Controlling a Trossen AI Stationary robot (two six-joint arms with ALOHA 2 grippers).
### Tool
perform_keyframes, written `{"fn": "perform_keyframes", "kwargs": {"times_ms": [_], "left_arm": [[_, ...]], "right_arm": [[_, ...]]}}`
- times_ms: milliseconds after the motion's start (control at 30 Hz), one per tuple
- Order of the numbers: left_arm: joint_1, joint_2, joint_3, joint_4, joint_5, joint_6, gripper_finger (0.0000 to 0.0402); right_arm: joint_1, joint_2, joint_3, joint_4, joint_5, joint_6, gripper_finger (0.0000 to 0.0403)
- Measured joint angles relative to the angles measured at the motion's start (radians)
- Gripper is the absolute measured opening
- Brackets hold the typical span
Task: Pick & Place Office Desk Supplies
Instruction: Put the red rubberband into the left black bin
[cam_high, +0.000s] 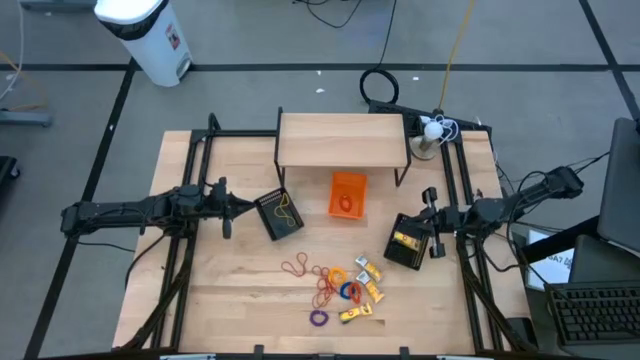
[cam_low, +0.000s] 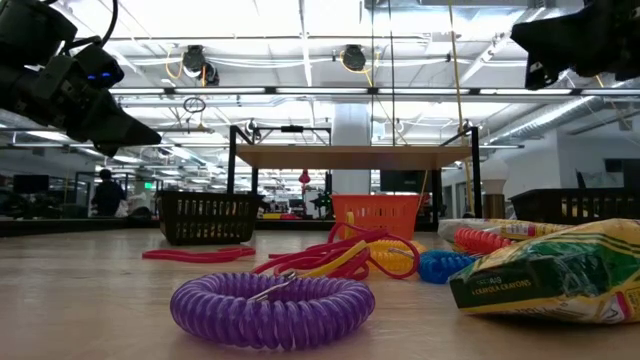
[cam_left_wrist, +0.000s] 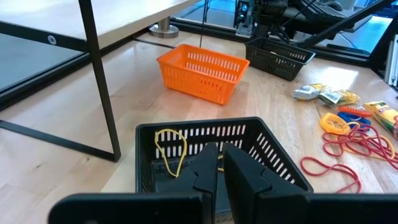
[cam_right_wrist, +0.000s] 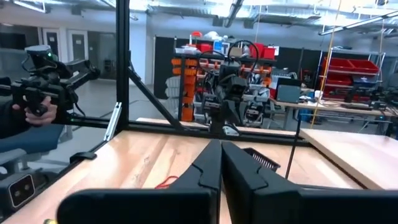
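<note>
The loose supplies (cam_high: 343, 285), bands, rings and yellow packets, lie in a heap on the near middle of the tabletop (cam_high: 230, 290), between the two arms and nearer than both. The left hand (cam_high: 232, 212) hovers clenched and empty by the left black basket (cam_high: 280, 214), which already holds a yellow band (cam_left_wrist: 169, 149). The right hand (cam_high: 432, 222), also clenched on nothing, hangs beside the right black basket (cam_high: 408, 243); it seems the nearer one to the heap, which lies to its near left.

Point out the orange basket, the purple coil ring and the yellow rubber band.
orange basket (cam_high: 347, 194): high view, its floor.
purple coil ring (cam_low: 270, 309): low view, front of the coil.
yellow rubber band (cam_left_wrist: 170, 149): left wrist view, its loop inside the black basket.
</note>
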Motion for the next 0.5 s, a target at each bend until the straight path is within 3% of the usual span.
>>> {"fn": "perform_keyframes", "kwargs": {"times_ms": [167, 500], "left_arm": [[0.0, 0.0, 0.0, 0.009, 0.0, 0.0, 0.0026], [-0.001, 0.0, 0.0, 0.03, -0.013, -0.054, 0.0026]], "right_arm": [[0.0, -0.001, -0.053, 0.116, 0.001, 0.014, 0.0001], [0.0, 0.0, -0.062, 0.108, 0.032, -0.005, 0.0001]]}}
